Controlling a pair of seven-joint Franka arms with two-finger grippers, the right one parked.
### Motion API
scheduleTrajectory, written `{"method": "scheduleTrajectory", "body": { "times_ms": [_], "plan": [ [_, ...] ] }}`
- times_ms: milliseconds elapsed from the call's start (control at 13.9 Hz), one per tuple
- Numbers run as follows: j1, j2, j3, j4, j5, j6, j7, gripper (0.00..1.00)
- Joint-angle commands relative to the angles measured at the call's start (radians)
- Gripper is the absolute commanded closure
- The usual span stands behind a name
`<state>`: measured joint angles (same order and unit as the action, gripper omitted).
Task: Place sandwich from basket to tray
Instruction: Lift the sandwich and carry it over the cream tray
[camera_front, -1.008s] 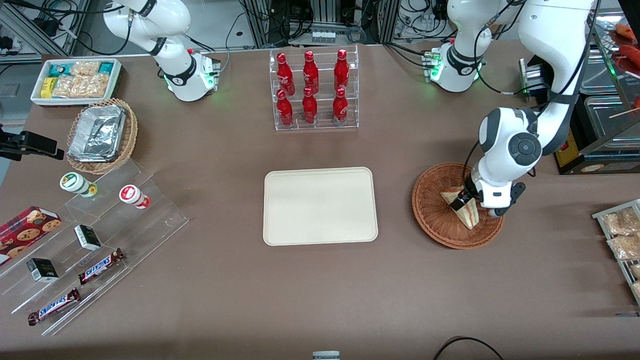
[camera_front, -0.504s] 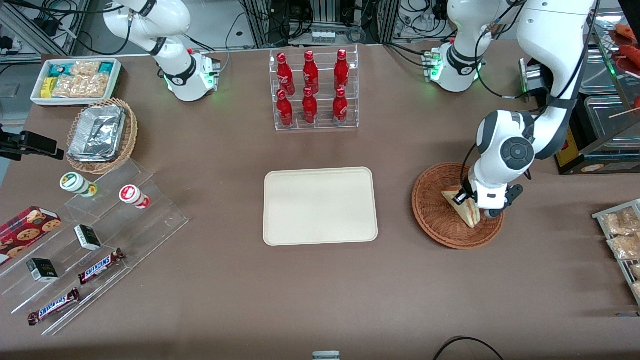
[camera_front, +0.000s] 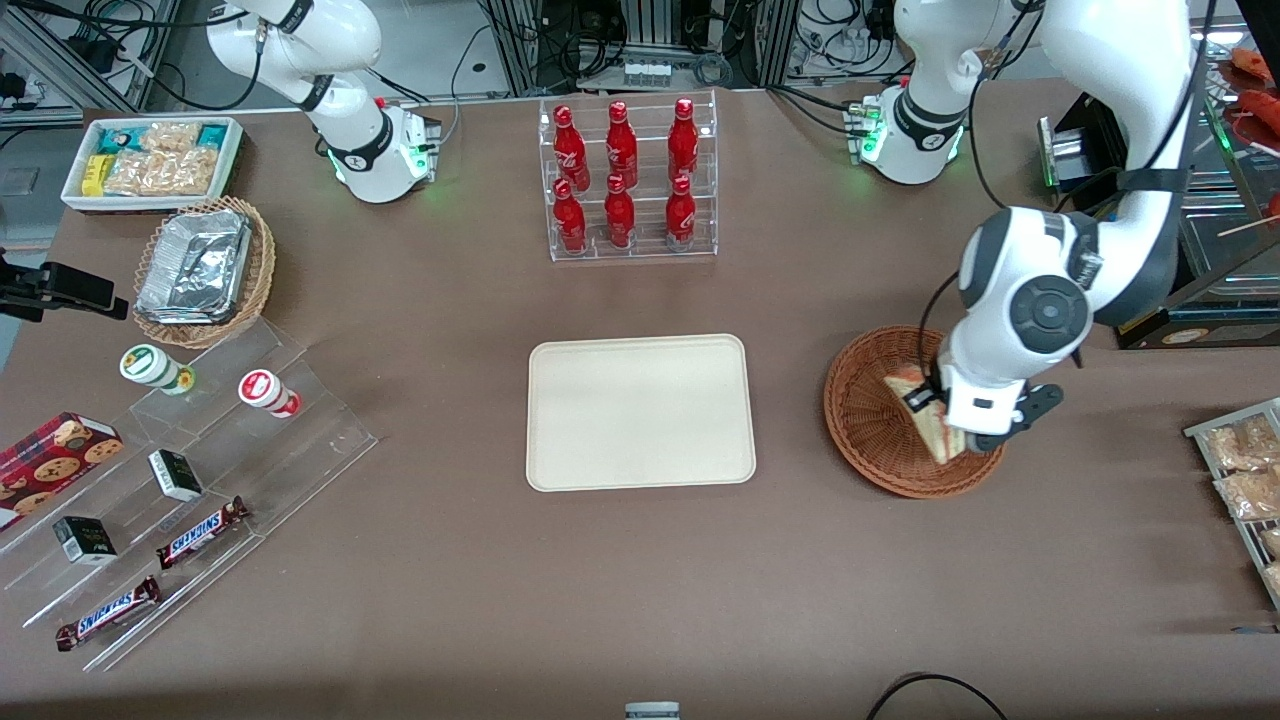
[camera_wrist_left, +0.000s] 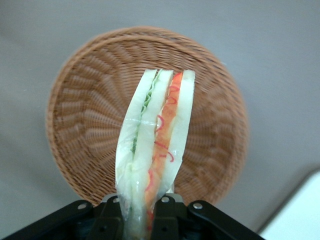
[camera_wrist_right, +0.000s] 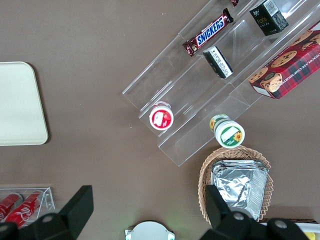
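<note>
Brown tabletop stretches under everything. Above it, the small triangular sandwich (camera_wrist_left: 155, 150) of pale white bread with red-orange and green filling is clamped by its lower end in the left arm's black two-finger gripper (camera_front: 938, 415), still in the round reddish-brown woven wicker basket (camera_front: 868, 420). The flat cream-beige rectangular tray (camera_front: 640, 411) with rounded corners lies well apart from the basket, toward the parked arm's end, near a clear rack of red bottles (camera_front: 625, 180).

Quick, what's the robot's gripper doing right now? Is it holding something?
Gripper: shut on the sandwich, holding it in the basket.
</note>
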<state>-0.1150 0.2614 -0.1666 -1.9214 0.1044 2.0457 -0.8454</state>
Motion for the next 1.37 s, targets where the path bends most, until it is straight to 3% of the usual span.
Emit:
{"method": "scheduleTrajectory", "body": {
  "times_ms": [0, 504, 1296],
  "plan": [
    [-0.058, 0.044, 0.003, 0.074, 0.000, -0.022, 0.072, 1.00],
    [-0.256, 0.232, -0.008, 0.327, -0.066, -0.052, 0.030, 1.00],
    [-0.518, 0.484, -0.005, 0.577, -0.051, 0.019, -0.158, 1.00]
  ]
}}
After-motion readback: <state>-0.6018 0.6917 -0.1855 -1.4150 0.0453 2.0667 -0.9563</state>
